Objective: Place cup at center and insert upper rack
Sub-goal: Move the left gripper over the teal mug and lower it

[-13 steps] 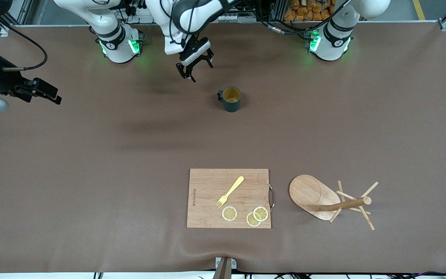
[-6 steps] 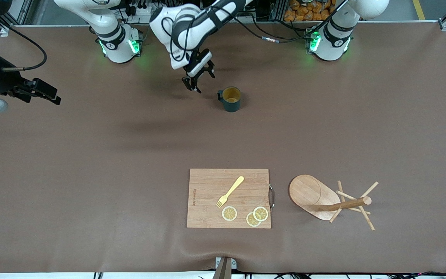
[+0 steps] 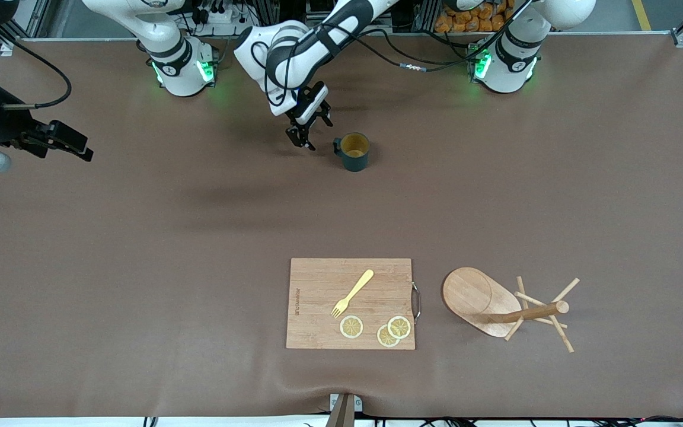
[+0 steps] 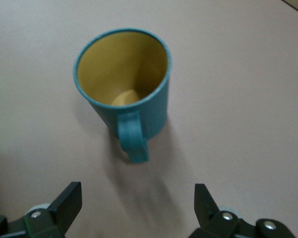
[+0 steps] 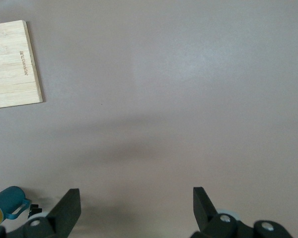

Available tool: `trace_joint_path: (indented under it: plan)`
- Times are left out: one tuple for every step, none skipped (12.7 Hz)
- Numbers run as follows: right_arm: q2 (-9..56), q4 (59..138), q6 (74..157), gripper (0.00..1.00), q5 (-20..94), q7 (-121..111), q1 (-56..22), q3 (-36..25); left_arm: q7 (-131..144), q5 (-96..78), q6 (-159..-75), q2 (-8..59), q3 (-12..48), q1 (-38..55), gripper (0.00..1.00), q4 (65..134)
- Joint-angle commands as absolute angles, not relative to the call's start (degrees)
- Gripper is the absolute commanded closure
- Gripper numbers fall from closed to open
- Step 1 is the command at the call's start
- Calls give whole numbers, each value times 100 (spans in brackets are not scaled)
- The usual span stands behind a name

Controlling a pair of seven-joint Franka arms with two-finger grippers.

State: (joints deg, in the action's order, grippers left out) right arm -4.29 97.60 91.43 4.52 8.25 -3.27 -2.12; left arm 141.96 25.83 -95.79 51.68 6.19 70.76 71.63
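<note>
dark teal and ribbed, the cup [image 3: 353,152] stands upright on the brown table [image 3: 140,249], toward the robots' bases and farther from the front camera than the cutting board [image 3: 351,303]. its tan-yellow inside faces up and its loop handle points toward the left gripper [image 3: 308,133], which sits just beside the handle and does not touch it. in the left wrist view the cup [image 4: 123,88] lies ahead of the spread fingers [image 4: 64,206], its handle turned toward the gap between them; the jaws are released and hold nothing. the fingers' tips are cut off at that picture's edge. the upper rack [image 3: 504,308] lies tipped on its side near the front camera, beside the cutting board toward the left arm's end of the table, its oval base on edge and its post and crossing pegs low on the cloth. a yellow fork [image 3: 353,292] and three lemon slices [image 3: 376,329] rest on the board. the left arm reaches from its base across toward the right arm's end, elbow up, wrist bent down. the right gripper [image 5: 136,210] waits high over bare table, jaws apart and empty; the front view shows it at its left edge, and its wrist view catches only a corner of the board [image 5: 12,64] and part of the cup [image 5: 7,204].
</note>
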Motion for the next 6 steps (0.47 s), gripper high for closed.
trace_joint_path:
  plan:
    - [-571, 9966, 9237, 0, 387, 747, -202, -123, 14309, 2357, -9159, 5326, 510, 7163, 0, 7014]
    - [-589, 10019, 9290, 0, 387, 747, -202, -123, 14422, 2225, -9132, 5335, 397, 7163, 0, 7014]
    - [-589, 10020, 9290, 0, 387, 747, -202, -123, 14492, 2163, -9114, 5352, 326, 7154, 0, 7014]
    - [-589, 10020, 9290, 0, 387, 747, -202, -123, 14493, 2162, -9114, 5361, 317, 7154, 0, 7014]
    - [-589, 10020, 9290, 0, 387, 747, -202, -123, 14493, 2153, -9114, 5361, 229, 7163, 0, 7005]
    - [-589, 10020, 9290, 0, 387, 747, -202, -123, 14493, 2145, -9114, 5370, 176, 7154, 0, 6996]
